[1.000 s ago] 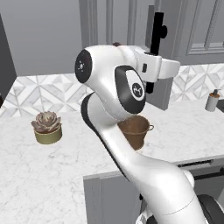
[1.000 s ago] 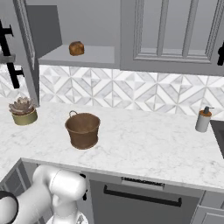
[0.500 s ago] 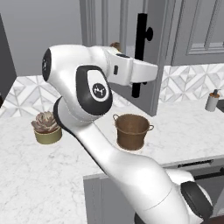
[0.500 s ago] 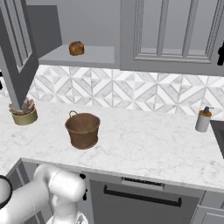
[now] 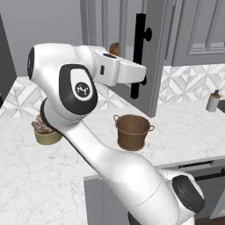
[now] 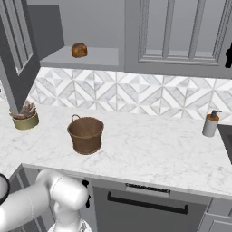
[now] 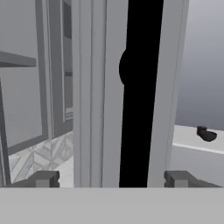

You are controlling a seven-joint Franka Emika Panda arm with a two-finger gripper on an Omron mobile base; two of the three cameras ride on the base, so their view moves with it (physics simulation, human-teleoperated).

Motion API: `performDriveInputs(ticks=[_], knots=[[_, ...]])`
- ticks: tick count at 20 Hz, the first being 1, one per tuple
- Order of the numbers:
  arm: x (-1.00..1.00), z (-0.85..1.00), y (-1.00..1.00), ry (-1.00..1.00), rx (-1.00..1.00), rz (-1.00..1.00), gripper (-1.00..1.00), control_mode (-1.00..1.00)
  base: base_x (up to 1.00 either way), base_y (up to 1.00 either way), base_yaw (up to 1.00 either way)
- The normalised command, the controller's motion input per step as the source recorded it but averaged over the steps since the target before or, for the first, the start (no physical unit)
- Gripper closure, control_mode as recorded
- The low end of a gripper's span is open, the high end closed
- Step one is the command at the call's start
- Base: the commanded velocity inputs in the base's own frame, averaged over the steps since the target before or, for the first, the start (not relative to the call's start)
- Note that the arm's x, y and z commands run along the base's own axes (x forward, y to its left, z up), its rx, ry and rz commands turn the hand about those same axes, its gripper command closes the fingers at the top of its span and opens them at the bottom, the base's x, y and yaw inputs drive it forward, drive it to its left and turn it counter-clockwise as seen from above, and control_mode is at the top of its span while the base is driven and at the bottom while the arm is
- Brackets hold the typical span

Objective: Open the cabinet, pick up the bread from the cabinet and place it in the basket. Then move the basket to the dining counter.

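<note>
Door (image 5: 154,57) is rigid and hinged, so it's best pulled by the handle (image 5: 138,55); gripper (image 7: 112,179) is spread around it. Bread (image 6: 79,50), at 12 o'clock from the basket (image 6: 85,134), probably light and squashable.

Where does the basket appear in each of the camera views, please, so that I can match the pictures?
Left base view: the basket stands on the marble worktop right of centre, beside the arm and below the cabinet door's black bar handle.
Right base view: it stands left of centre on the worktop, below the shelf with the bread.
Hand view: not in it.
Shared landmark: the succulent pot, left of the basket in both base views.
</note>
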Motion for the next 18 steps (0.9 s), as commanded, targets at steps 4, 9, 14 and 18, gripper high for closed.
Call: performDriveInputs(ticks=[4, 9, 14, 18], knots=[[-0.03, -0.07, 0.01, 0.01, 0.0, 0.01, -1.0, -1.0, 0.0, 0.0, 0.0], [-0.35, -0.13, -0.02, 0.0, 0.0, 0.16, -1.0, -1.0, 0.0, 0.0, 0.0], [-0.55, -0.2, -0.2, 0.0, 0.01, 0.35, -1.0, -1.0, 0.0, 0.0, 0.0], [-0.68, -0.02, -0.46, 0.0, 0.15, 0.51, -1.0, -1.0, 0.0, 0.0, 0.0]])
